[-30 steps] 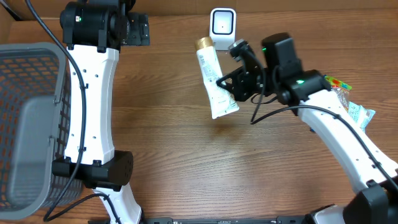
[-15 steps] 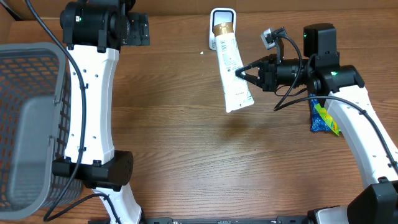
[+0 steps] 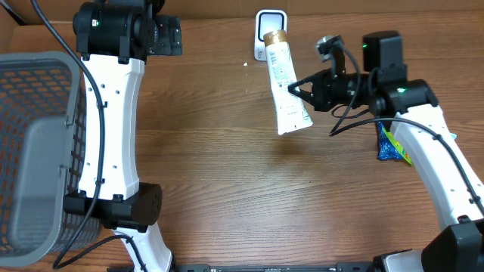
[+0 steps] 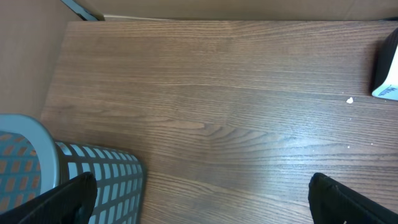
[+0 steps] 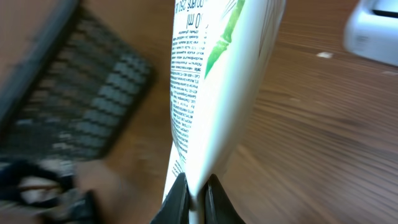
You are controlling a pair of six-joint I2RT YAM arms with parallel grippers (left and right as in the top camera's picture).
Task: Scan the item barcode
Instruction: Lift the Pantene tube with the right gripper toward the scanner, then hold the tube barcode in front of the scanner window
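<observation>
Above the middle of the surface [image 3: 212,189], a little toward the far side, the right end effector [image 3: 296,87] is clenched on a thin edge of the tube [image 3: 286,91], which hangs clear of the wood. The tube's gold cap overlaps the scanner [image 3: 265,21]. The left end effector [image 4: 202,190] is released and holds nothing, near the basket [image 3: 30,91].

- Risk 1: the pinch is narrow and off-centre, so the tube may pivot or slip out.
- Risk 2: it cannot be told whether the barcode faces the scanner. A wrong face or a steep tilt would likely give no read.
- Risk 3: any further advance could knock the scanner over.
</observation>
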